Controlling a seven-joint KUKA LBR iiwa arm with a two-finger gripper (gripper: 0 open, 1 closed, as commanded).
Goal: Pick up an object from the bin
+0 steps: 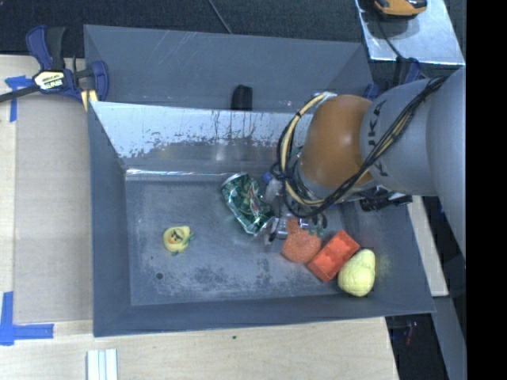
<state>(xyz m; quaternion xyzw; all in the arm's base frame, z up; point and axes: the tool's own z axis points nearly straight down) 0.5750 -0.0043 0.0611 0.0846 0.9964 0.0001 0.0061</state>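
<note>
In the bin's (108,236) near right corner lies a pale yellow pear-shaped thing (356,272), with a red block (334,253) against it and an orange lump (298,246) just beyond. A small yellow thing (176,238) sits well apart on the left. Farther back, mid-floor, the gripper (276,225) is down between the orange lump and a crumpled green packet (242,199); whether it is clamped or released cannot be told.

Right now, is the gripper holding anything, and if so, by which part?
It cannot be told. The gripper is down between the crumpled green wrapper and the orange lump, close to both, but the arm hides any grip.
</note>
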